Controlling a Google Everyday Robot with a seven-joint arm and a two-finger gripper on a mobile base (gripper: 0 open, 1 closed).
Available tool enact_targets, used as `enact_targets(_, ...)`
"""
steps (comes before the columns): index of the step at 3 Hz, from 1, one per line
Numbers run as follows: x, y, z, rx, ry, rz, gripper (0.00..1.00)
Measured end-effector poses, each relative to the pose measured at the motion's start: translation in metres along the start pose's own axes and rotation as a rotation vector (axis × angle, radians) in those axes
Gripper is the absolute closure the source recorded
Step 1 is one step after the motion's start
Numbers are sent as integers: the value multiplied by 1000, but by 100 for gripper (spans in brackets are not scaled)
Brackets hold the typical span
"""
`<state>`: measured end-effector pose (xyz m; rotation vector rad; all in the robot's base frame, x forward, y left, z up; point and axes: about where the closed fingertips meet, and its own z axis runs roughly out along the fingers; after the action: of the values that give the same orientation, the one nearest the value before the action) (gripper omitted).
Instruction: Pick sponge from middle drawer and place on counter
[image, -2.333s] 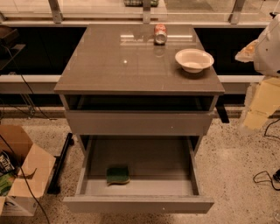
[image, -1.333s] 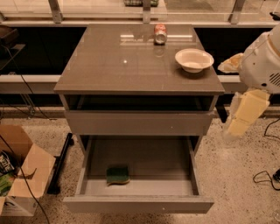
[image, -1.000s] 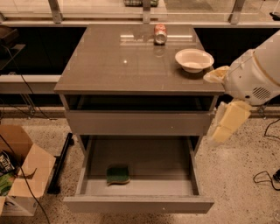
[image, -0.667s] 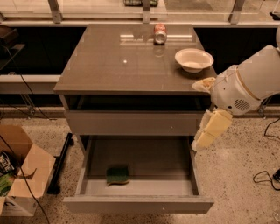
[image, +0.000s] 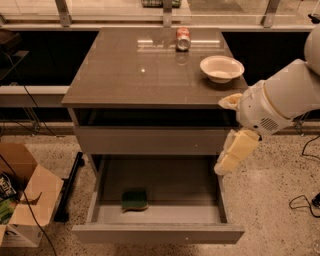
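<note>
sponge (image: 134, 200) front-left on drawer (image: 200, 233) floor | jaws over drawer's right rim, well apart from sponge | opening: fully open

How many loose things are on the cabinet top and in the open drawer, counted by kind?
Cans: 1, red metal can on the glossy grey-brown counter.
Bowls: 1, white round bowl on the counter.
Sponges: 1, green-topped yellow sponge in the open grey middle drawer.
Total: 3.
The gripper hangs over the drawer's right edge.
</note>
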<state>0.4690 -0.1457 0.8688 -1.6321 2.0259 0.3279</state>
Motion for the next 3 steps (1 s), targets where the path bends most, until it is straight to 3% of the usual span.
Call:
enact_targets(1, 2, 1, 48, -56, -18, 19, 0)
enact_targets(3, 13, 10, 166, -155, -138, 94, 0)
